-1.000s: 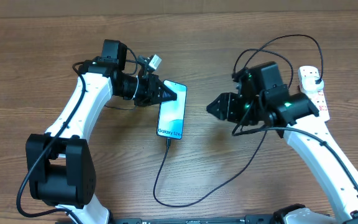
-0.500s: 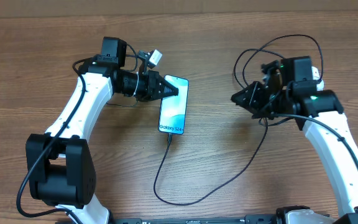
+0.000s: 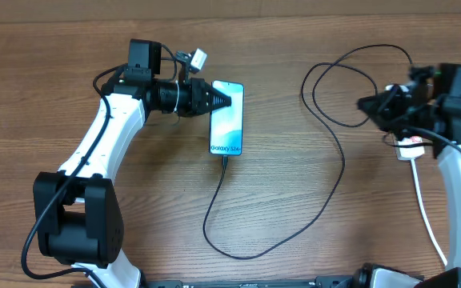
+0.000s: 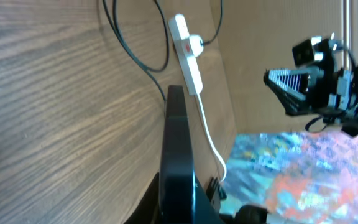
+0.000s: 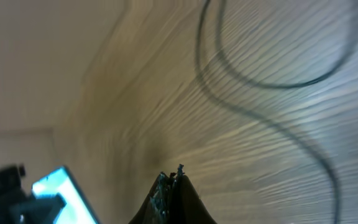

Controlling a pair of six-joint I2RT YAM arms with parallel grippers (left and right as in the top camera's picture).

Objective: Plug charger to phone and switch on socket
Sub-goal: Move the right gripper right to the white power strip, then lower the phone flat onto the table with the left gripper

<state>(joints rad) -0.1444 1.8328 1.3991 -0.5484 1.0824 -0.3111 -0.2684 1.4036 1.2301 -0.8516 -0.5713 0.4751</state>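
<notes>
Nearest us, the charger (image 3: 342,164) sags in a loop toward 6 o'clock, then climbs to the phone (image 3: 226,118), where its tip meets the lower edge and looks seated. The phone lies left of centre, screen up, with its long axis running 12 to 6. The left gripper (image 3: 217,102) comes in from 9 o'clock and is clamped on the phone's upper left edge; its wrist view shows the black edge pinched between the fingers.

Out at 3 o'clock, the right gripper (image 3: 364,104) points toward 9, its fingers pressed together on nothing. The socket (image 3: 409,149) lies just behind those tips, toward 4 o'clock and mostly under the right arm. Its visible end and white cord run toward 6.

We judge the plugging done and the switch left, with the right arm far nearer. The arm hides most of the socket, but a red switch still shows. Farthest, the charger curls at 1 o'clock. We see no container.
</notes>
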